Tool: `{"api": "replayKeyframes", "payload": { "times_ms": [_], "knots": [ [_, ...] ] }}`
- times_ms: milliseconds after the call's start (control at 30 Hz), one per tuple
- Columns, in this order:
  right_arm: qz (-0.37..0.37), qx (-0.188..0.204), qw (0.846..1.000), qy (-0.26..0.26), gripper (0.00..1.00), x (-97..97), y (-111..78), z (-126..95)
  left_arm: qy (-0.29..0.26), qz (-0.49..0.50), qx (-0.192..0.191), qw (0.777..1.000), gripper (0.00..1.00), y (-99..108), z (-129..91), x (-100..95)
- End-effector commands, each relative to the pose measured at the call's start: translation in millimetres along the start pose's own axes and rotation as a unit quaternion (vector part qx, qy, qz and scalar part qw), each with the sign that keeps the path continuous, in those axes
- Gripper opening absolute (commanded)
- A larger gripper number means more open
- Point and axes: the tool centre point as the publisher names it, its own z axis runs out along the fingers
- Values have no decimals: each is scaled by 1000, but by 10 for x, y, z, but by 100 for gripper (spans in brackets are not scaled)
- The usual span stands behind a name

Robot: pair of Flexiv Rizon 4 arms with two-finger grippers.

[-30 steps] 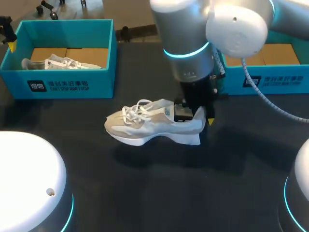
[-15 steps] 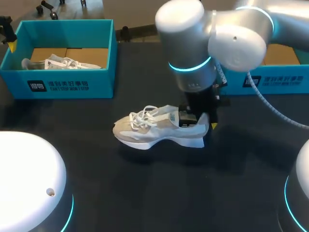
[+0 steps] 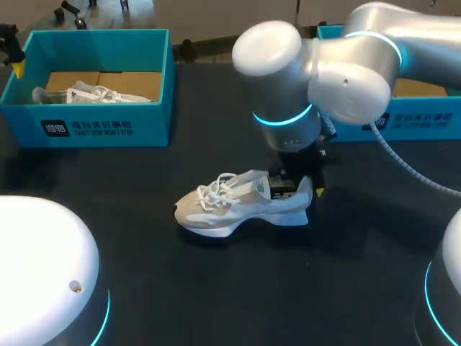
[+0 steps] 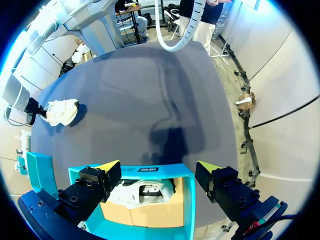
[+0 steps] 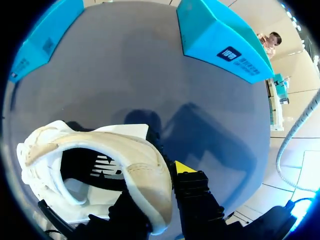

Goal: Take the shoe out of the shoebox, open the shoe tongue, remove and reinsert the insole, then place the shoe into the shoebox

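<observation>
White sneaker (image 3: 241,205) lay mid-bench (image 3: 288,288), long axis across the bench, toe to my left, heel to my right, laces up; sole contact with the surface could not be told. A small dark logo showed on its side. Right end effector (image 3: 294,189) stood over the heel, pinching the heel collar, its yellow-tipped finger (image 5: 185,167) outside the wall. Left shoebox (image 3: 101,122), teal, bore a white printed logo and text lines on its front wall; a second sneaker (image 3: 90,94) lay inside. Right shoebox (image 3: 414,119) carried like print. Both boxes sat at the far edge, well apart from the sneaker, with dark bench surface around it. Left end effector (image 4: 157,170) hung spread above the left shoebox.
</observation>
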Motion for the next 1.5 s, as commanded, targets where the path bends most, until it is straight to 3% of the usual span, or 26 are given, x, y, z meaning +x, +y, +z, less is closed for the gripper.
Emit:
{"api": "replayKeyframes", "payload": {
  "times_ms": [33,700,733,767,800,867,1267,1500],
  "knots": [
    [-1,-3,1000,-4,0,86,15,87,1,0,0,1000,100,-4,-4,-2],
    [11,-3,1000,0,0,232,53,405,1,0,0,1000,100,-4,-4,-2],
    [14,-1,1000,1,8,235,54,406,1,0,0,1000,100,-4,-4,-2],
    [16,0,1000,2,36,237,54,407,1,0,0,1000,100,-4,-4,-2],
    [17,0,1000,3,53,237,55,405,1,0,0,1000,100,-4,-4,-2],
    [21,-1,1000,4,100,227,52,356,1,0,0,1000,100,-4,-4,-2],
    [-33,-9,999,16,100,177,60,-72,1,0,0,1000,100,-4,-4,-2],
    [-88,-22,996,14,100,64,181,-301,1,0,0,1000,100,-4,-4,-2]
  ]
}}
